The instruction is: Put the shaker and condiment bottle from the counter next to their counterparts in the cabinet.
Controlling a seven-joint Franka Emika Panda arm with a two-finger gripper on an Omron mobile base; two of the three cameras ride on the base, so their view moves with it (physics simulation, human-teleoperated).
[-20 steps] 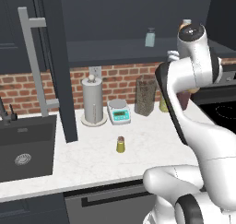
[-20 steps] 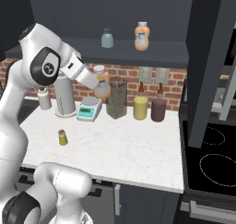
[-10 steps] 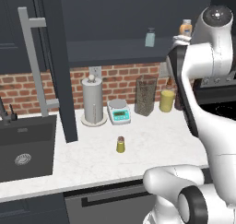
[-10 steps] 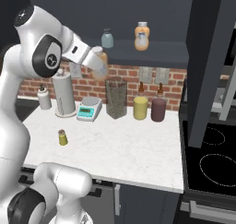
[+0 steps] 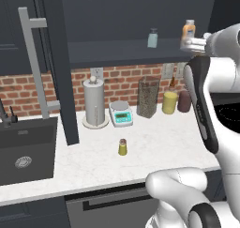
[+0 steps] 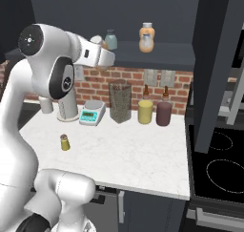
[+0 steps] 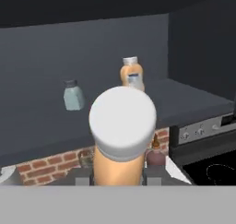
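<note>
Condiment bottle (image 7: 122,140) was clamped between the gripper (image 7: 117,174) fingers, raised near the cabinet (image 5: 126,51) shelf, short of the orange bottle (image 7: 131,73) and blue-grey shaker (image 7: 72,95) there. Yellow-green shaker (image 5: 122,147) stood on the counter (image 5: 154,145).

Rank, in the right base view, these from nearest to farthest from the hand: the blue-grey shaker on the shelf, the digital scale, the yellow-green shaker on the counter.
From the hand:
1. blue-grey shaker, on the cabinet shelf just above it.
2. digital scale, on the counter by the brick wall below.
3. yellow-green shaker, lower left, out on the open counter.
</note>
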